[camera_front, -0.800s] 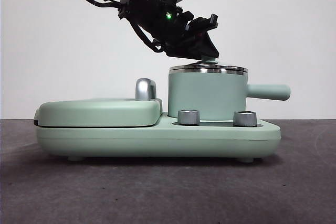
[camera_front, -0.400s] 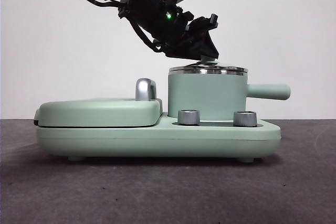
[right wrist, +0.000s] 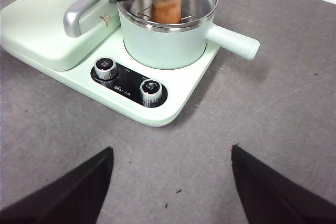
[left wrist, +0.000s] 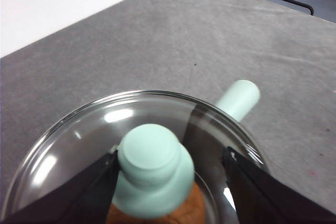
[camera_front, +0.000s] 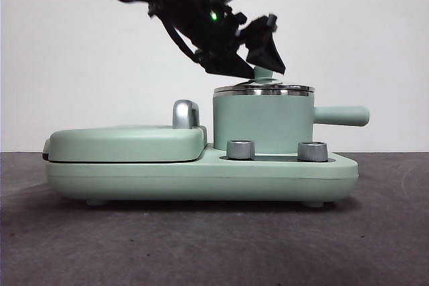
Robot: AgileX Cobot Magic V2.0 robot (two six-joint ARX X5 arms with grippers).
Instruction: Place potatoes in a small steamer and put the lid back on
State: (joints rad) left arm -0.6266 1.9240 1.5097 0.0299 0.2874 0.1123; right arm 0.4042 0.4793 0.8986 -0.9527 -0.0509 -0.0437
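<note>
The small steamer (camera_front: 261, 122), a mint-green pot with a straight side handle (left wrist: 239, 98), stands on the appliance base. The glass lid (camera_front: 263, 89) rests on the pot's steel rim, its green knob (left wrist: 152, 171) upright. Through the glass the orange-brown potatoes (right wrist: 167, 9) show inside the pot. My left gripper (camera_front: 258, 65) hangs just over the lid, open, with its jaws on either side of the knob and a gap on one side. My right gripper (right wrist: 170, 182) is open and empty, high over the table in front of the appliance.
The flat mint-green griddle cover (camera_front: 127, 142) with a chrome handle (camera_front: 184, 113) lies beside the pot on the same base. Two steel dials (right wrist: 105, 67) (right wrist: 151, 90) sit on the base's front. Grey table surrounds the appliance.
The left gripper's jaws have spread off the knob, so the knob now shows between them. The pot and lid shifted slightly to the left.
</note>
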